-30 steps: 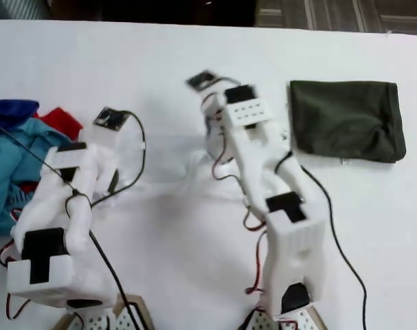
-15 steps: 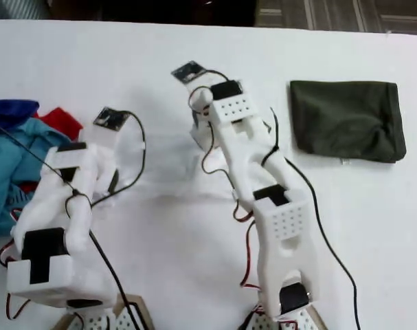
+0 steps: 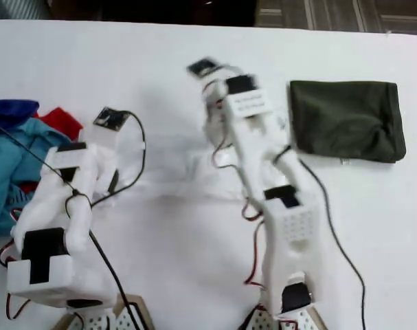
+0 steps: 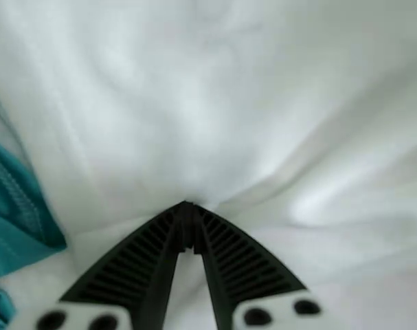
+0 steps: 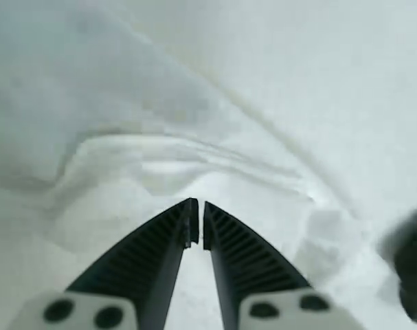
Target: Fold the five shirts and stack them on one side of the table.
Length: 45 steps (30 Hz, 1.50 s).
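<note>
A white shirt (image 3: pixel 194 165) lies crumpled on the white table between my two arms. My left gripper (image 4: pixel 187 208) is shut on a pinch of its fabric, and creases fan out from the tips. My right gripper (image 5: pixel 196 223) sits on the same white shirt (image 5: pixel 194 137) farther back, its fingers closed to a thin slit against a raised fold. A folded dark green shirt (image 3: pixel 345 120) rests at the right side of the table. Blue, teal and red shirts (image 3: pixel 16 158) are heaped at the left edge, and the teal shirt (image 4: pixel 16 227) lies beside my left gripper.
The right arm (image 3: pixel 277 199) stretches up the middle of the table, close to the green shirt's left edge. The left arm (image 3: pixel 57 206) stands next to the heap. Cables (image 3: pixel 126 179) trail over the cloth. The table's far edge (image 3: pixel 208 25) runs along the top.
The right arm swung left half a second ago and has swung back right and farther from me, blurred in motion. The left arm has stayed still.
</note>
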Tool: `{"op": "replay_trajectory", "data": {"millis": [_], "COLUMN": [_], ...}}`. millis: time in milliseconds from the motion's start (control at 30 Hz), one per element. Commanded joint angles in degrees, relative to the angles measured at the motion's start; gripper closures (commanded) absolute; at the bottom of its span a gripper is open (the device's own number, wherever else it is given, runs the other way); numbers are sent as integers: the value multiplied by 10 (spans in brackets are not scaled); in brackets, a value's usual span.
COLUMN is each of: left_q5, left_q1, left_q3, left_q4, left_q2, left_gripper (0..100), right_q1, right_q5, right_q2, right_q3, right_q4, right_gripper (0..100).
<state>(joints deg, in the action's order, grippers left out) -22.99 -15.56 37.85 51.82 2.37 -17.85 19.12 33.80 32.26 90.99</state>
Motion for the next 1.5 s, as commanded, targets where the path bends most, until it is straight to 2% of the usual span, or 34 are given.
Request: {"op": "replay_trajectory", "data": {"millis": [0,133,200,433,667,800,933,1000,1167,1300,1467], "left_q5": [6,6,6,6,6,6,6,6,30,96,98], "left_q1": [-6,-6,-6,-6,-6,-4,7,24,61,42,-8], "left_q3": [2,2,2,2,2,1,-7,-29,-135,-225,-282], "left_q4": [-11,-11,-11,-11,-11,-11,-11,23,181,267,312], "left_q2": [-4,-4,-4,-4,-4,-4,-10,-10,-10,-10,-5], "left_gripper": [974,974,974,974,974,974,974,974,974,972,945], "right_q1": [48,95,106,113,155,196,207,201,175,148,161], "right_q5": [-3,-2,-2,-2,4,56,61,61,61,61,61], "right_q2": [-65,-51,-35,22,73,57,-13,-55,-149,-167,-180], "right_q3": [3,-38,-60,-71,-71,-71,-76,-76,-77,-131,-247], "right_q4": [50,45,28,7,-21,-19,-15,-5,35,46,-36], "right_gripper": [946,789,753,784,786,785,784,784,784,784,784]}}
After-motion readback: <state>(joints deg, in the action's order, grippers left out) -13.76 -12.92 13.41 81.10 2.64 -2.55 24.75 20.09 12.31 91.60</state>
